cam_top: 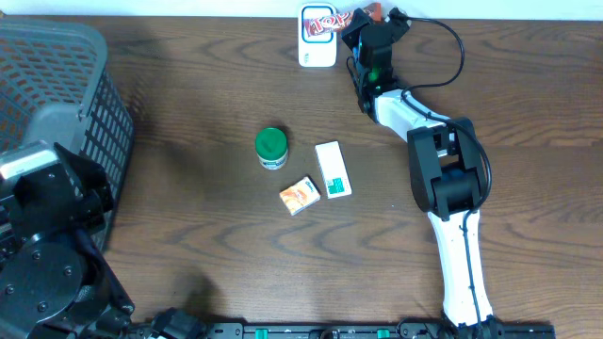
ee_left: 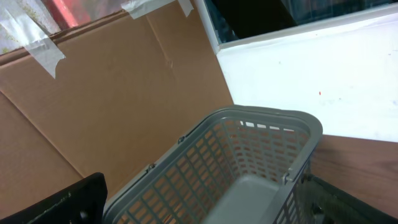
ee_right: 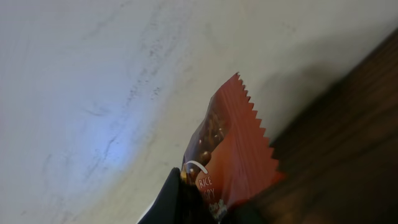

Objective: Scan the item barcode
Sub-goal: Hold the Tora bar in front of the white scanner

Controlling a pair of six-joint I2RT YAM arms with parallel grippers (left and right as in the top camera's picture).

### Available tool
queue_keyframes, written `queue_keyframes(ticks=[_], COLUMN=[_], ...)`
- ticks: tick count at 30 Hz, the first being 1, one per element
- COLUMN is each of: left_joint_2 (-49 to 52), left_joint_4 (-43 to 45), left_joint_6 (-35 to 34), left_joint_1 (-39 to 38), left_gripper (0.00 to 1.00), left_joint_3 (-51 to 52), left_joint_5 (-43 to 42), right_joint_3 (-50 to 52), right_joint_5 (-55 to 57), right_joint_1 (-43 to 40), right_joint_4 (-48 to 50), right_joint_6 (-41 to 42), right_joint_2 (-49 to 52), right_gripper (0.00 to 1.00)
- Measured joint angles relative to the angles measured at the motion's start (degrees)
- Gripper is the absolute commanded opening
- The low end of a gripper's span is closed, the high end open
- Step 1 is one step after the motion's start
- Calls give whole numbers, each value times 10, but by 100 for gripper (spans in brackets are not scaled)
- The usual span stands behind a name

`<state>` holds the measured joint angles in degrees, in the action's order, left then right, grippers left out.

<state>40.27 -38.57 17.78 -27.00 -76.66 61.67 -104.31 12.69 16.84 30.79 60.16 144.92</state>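
The overhead camera hangs above the counter [cam_top: 188,235] and looks straight down. It is far enough off to take in the whole wooden top, the grey basket [cam_top: 57,85] at the left edge and the right arm [cam_top: 443,179] stretched to the far side. The left wrist camera sits just above that basket's rim and looks obliquely across it, close in, toward cardboard [ee_left: 112,93] and a white wall [ee_left: 311,74]. The right wrist camera is very near a red wrapper [ee_right: 233,155], facing a pale surface [ee_right: 93,93] beyond the counter's edge. Overhead and left wrist views share the basket; overhead and right wrist views share the wrapper.
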Motion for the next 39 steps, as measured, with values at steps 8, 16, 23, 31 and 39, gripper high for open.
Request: queue_keyframes(ticks=[8,16,23,31,39], left_joint_2=[0,0,0,0,0], left_joint_4=[0,0,0,0,0], left_joint_6=[0,0,0,0,0], left_joint_1=[0,0,0,0,0], left_gripper=[98,98,98,98,98], left_joint_3=[0,0,0,0,0], left_joint_5=[0,0,0,0,0], right_joint_3=[-14,-88,-88,-89,-96], right_joint_5=[2,2,2,0,-29], right_joint_1=[8,27,28,20,17], right_joint_4=[-11,-36,-53,-67,-117], right_joint_6=[10,17,2,-7,-82], right_joint_2=[1,38,45,45,32], right_gripper=[1,1,1,1,1])
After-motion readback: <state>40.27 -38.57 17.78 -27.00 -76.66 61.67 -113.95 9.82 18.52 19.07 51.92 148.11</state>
